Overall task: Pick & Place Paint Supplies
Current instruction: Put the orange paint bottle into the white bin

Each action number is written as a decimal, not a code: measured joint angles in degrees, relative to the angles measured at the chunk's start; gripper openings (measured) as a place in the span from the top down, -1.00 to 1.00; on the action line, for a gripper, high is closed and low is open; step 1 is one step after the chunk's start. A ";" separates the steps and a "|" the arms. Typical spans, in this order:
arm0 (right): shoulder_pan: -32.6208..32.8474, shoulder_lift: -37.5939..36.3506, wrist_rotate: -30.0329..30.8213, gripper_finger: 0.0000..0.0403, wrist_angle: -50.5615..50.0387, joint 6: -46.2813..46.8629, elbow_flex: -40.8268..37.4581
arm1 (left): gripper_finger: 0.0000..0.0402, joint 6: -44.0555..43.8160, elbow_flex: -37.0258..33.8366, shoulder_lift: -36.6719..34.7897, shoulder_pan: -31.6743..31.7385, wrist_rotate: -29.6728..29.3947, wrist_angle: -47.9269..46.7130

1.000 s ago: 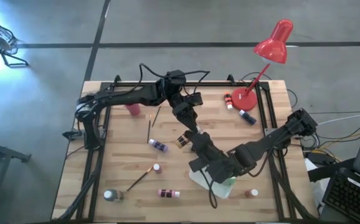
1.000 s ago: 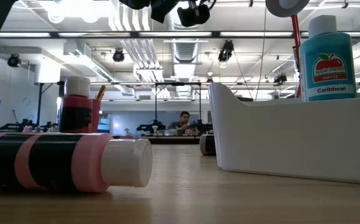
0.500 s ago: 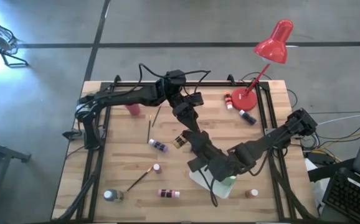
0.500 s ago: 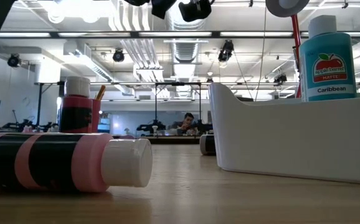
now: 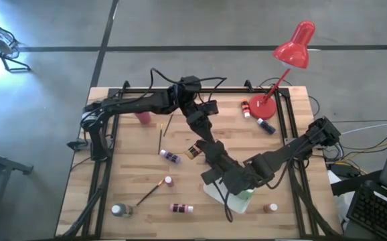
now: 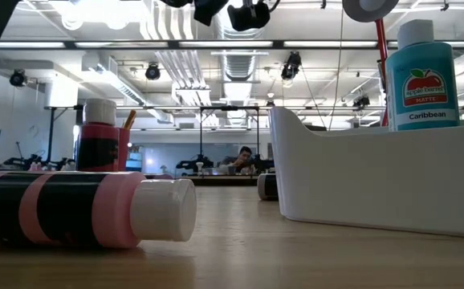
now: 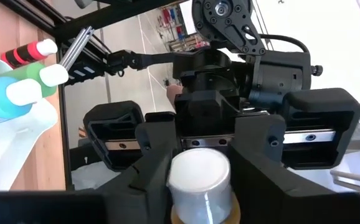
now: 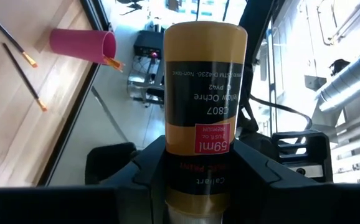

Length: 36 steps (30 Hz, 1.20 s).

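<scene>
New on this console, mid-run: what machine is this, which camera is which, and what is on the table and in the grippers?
It is two dark robot arms at a wooden table. The high view looks straight down, the low view looks level across the tabletop, and each wrist view looks past that arm's own fingers.

On the table are a red lamp, a pink cup, loose paintbrushes, scattered paint bottles such as a purple one, and a white tray with a teal bottle standing in it.

The right gripper is closed on a yellow ochre bottle near its cap. The left gripper is at the same bottle's white cap, above the tray. It looks like a handover.
</scene>
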 joint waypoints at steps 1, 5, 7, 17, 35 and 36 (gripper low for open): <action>-0.02 0.00 0.02 0.42 -0.07 -0.03 0.00 | 0.29 -0.05 -0.07 0.00 0.00 0.00 -0.08; -0.11 0.00 0.02 0.42 -0.26 -0.37 -0.02 | 0.40 -0.38 -0.13 0.00 -0.02 0.11 -0.47; -0.13 0.00 0.03 0.42 -0.23 -0.36 -0.02 | 0.40 -0.34 -0.13 0.00 -0.02 0.09 -0.51; -0.13 0.00 0.07 0.42 -0.20 0.20 -0.02 | 0.40 0.01 -0.22 -0.02 -0.05 0.00 -0.95; 2.81 -0.61 10.75 -0.56 -0.12 16.55 -0.02 | 0.41 4.60 -0.09 -0.72 0.41 1.31 -0.62; 3.25 -0.61 12.78 -0.58 -0.14 18.23 -0.02 | 0.41 4.99 0.03 -0.81 0.57 1.29 -0.64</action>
